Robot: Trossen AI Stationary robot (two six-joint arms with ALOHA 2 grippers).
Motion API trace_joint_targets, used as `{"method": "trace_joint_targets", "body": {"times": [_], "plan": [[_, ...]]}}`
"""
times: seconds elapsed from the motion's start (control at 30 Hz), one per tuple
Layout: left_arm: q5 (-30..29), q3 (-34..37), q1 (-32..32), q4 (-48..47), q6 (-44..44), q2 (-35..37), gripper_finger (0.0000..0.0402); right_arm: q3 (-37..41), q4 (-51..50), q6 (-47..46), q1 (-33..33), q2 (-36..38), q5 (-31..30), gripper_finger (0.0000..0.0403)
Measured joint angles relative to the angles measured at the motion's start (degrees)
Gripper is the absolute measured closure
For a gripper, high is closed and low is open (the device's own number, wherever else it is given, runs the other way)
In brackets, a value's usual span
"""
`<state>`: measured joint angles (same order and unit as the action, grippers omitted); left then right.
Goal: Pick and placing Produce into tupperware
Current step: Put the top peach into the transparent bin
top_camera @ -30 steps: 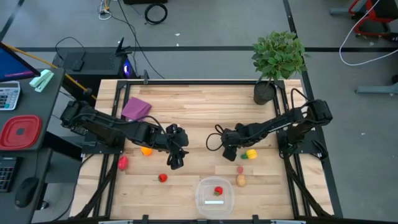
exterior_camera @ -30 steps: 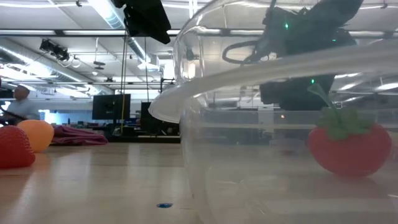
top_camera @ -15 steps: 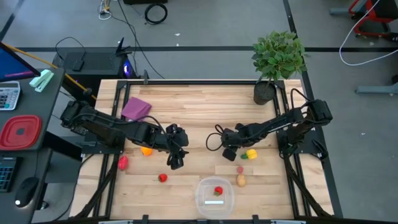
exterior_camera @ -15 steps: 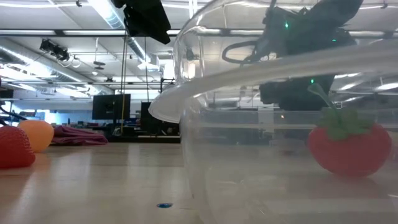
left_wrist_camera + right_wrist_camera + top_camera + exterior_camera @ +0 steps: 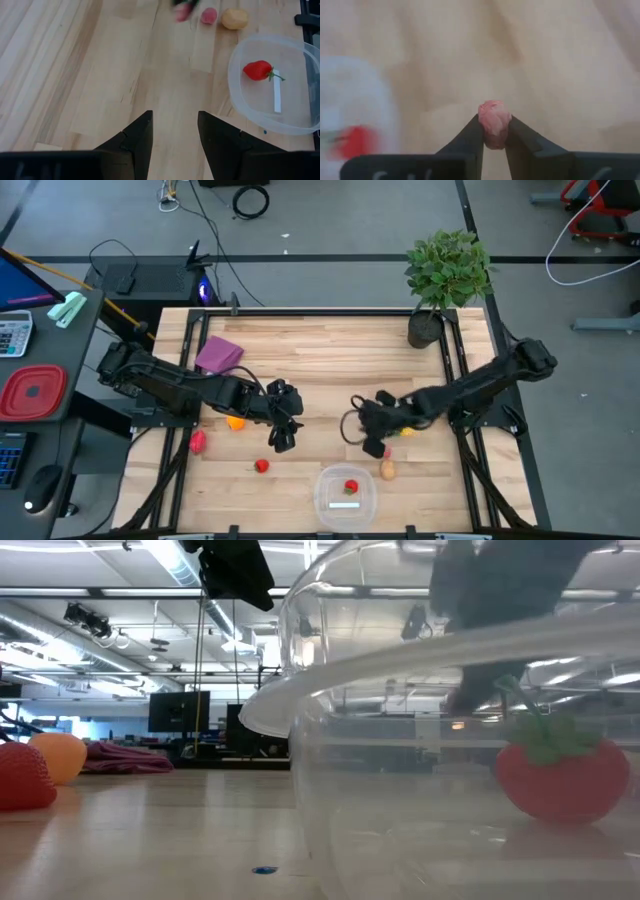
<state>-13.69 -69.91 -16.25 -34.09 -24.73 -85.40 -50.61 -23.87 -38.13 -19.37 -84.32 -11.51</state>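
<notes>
The right gripper (image 5: 494, 131) has its jaws shut on a small pink piece (image 5: 493, 122) of produce, pinched between the fingertips well above the tabletop (image 5: 330, 350). In the high view this gripper (image 5: 376, 446) sits near the tan piece (image 5: 387, 471), a little way from the tub (image 5: 345, 495). The step in hand looks like the carry, with the piece already lifted clear; it calls for bringing the pink piece over the tub's rim and letting go inside, without knocking the tan piece beside it.

The tub already holds one red strawberry (image 5: 351, 487). Still loose on the wood are a yellow piece (image 5: 405, 428) under the right arm, an orange piece (image 5: 236, 422), a red piece (image 5: 261, 466) and another red one (image 5: 198, 442) near the left edge.

The left gripper (image 5: 282, 442) waits mid-table with its jaws partly open and nothing between them.

The tabletop is pale wooden planking in a dark frame, with a purple cloth (image 5: 219, 355) and a potted plant (image 5: 447, 275) at the far side. Beyond it the low view shows a large open room with ceiling lights and monitors.
</notes>
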Motion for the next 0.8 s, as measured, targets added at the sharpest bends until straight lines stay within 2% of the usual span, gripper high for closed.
{"method": "trace_joint_targets", "body": {"times": [0.17, 0.37, 0.6, 0.8], "plan": [[-0.02, 0.00, 0.00, 0.00, -0.01, 0.00, 0.0239, -2.77, 3.29, -4.71, -9.50, 0.74, -1.01, 0.0340], [0.00, 0.00, 0.02, 0.03, -0.01, -0.01, 0.0239, -2.88, 9.92, -11.50, -19.21, -5.25, -6.15, 0.0333], [-0.02, 0.00, 0.04, 1.00, -0.09, 0.00, 0.0239, -2.86, 24.54, -12.92, -22.51, -14.81, -4.79, 0.0332], [-0.02, 0.00, 0.04, 2.81, -0.07, 0.00, 0.0239, -3.80, 27.59, -12.78, -22.36, -20.34, -0.32, 0.0329]]}}
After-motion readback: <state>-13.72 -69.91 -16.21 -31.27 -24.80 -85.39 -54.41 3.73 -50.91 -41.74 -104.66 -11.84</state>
